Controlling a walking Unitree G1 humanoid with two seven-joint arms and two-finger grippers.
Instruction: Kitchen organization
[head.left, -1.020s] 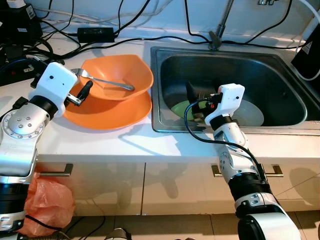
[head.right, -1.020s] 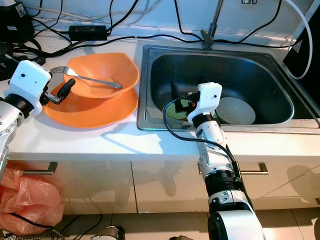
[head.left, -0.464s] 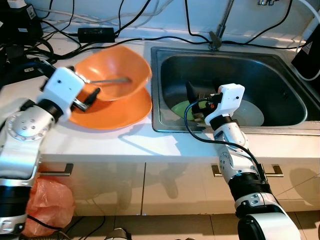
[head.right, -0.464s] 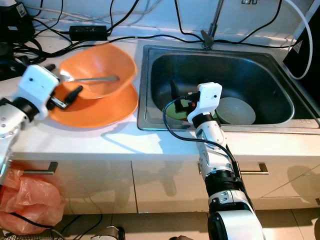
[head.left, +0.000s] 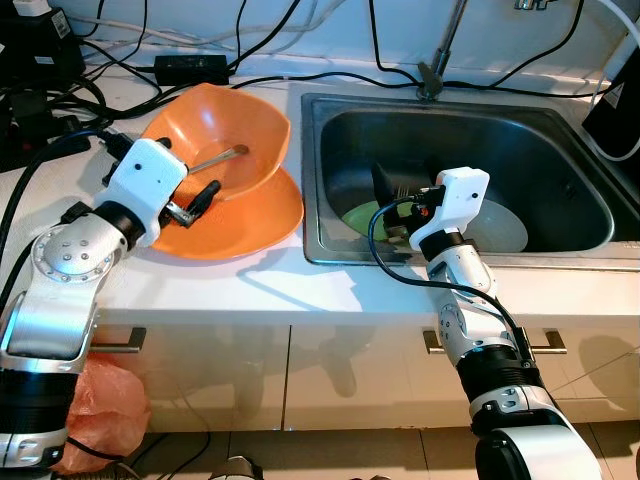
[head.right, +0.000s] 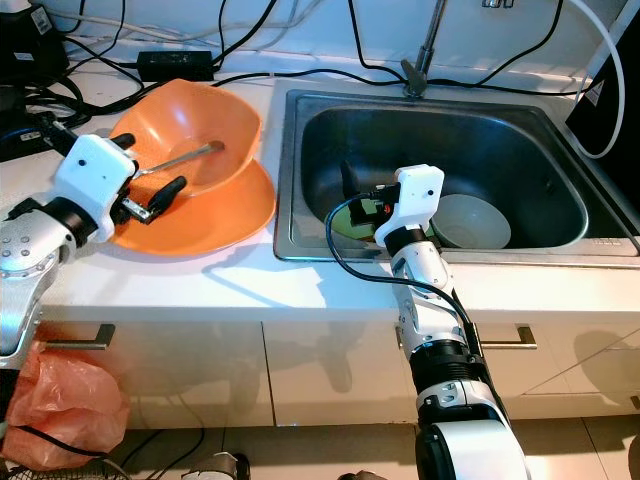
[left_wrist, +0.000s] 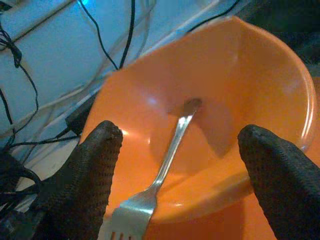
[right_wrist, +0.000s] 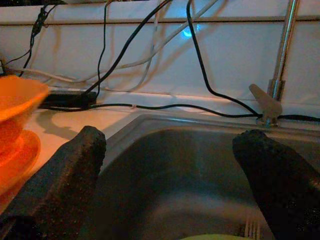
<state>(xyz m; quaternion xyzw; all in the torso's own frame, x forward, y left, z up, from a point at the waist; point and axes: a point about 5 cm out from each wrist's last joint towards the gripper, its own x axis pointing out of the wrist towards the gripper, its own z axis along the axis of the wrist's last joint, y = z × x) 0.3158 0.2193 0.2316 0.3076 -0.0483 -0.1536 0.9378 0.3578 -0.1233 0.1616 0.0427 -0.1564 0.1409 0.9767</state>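
Over on the white worktop (head.left: 250, 285), the left pincer (head.left: 197, 198) sits at the near rim of an orange bowl (head.left: 235, 125), its two black fingers (left_wrist: 85, 180) spread wide with nothing gripped between them. Straight ahead of it the bowl is tipped toward the pincer and rests on an orange plate (head.left: 255, 222); a metal fork (left_wrist: 160, 185) lies inside, tines nearest the fingers, handle running down to the bowl's bottom. Beyond the bowl, black cables (head.left: 190, 50) trail along the back wall. The right pincer (right_wrist: 170, 165) hangs over the steel sink (head.left: 560, 160), fingers wide apart and holding nothing, with a green plate (head.left: 360, 215) and a pale bowl (head.left: 500, 228) lying in the basin beneath it.
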